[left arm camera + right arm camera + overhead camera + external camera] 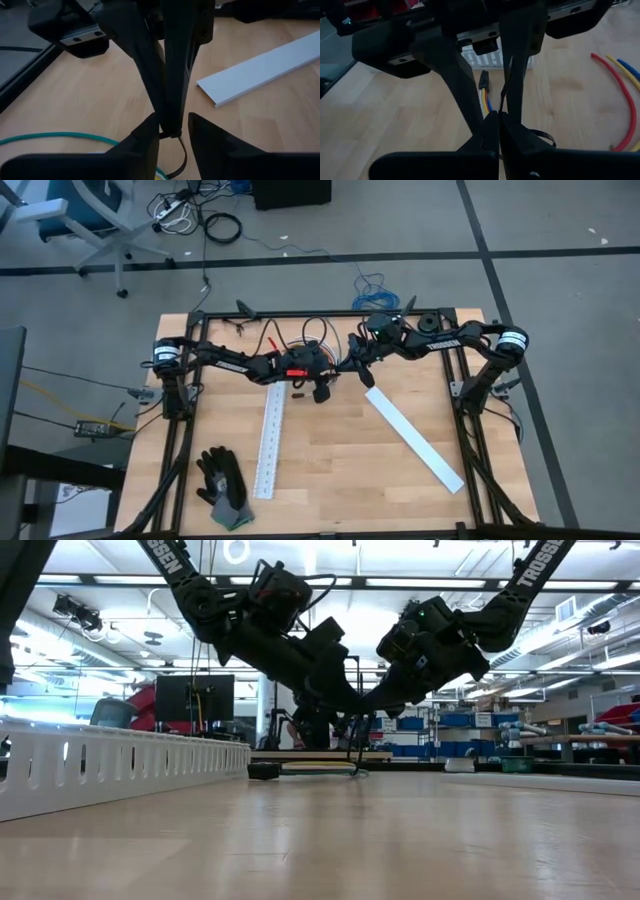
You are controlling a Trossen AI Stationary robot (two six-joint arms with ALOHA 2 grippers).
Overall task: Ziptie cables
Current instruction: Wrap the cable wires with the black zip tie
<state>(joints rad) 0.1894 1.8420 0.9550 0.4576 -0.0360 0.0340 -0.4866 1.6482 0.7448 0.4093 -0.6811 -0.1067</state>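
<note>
Both grippers meet above the far middle of the table. My right gripper (498, 131) is shut on the ziptie (507, 86), a thin black strip that curls into a loop (540, 135) beside it. My left gripper (173, 134) is slightly open. Its fingers stand on either side of the right fingertips and the ziptie loop (183, 152); whether they touch the loop I cannot tell. A small bundle of orange and blue cables (485, 97) lies on the wood beneath. Red, yellow and blue cables (620, 95) lie loose to one side, and a teal wire (50, 135) runs under the left gripper. My right gripper pinches the ziptie's straight part (503, 107) between its two fingertips (487, 131). The strip runs on past the fingertips and curls into the loop beside them. The ziptie is lifted above the table.
A white slotted strip (270, 442) lies left of centre, and a flat white strip (413, 438) lies slantwise at the right. A black and grey glove (222, 488) sits near the near left corner. Loose wires (300, 338) and small black parts (428, 322) lie along the far edge.
</note>
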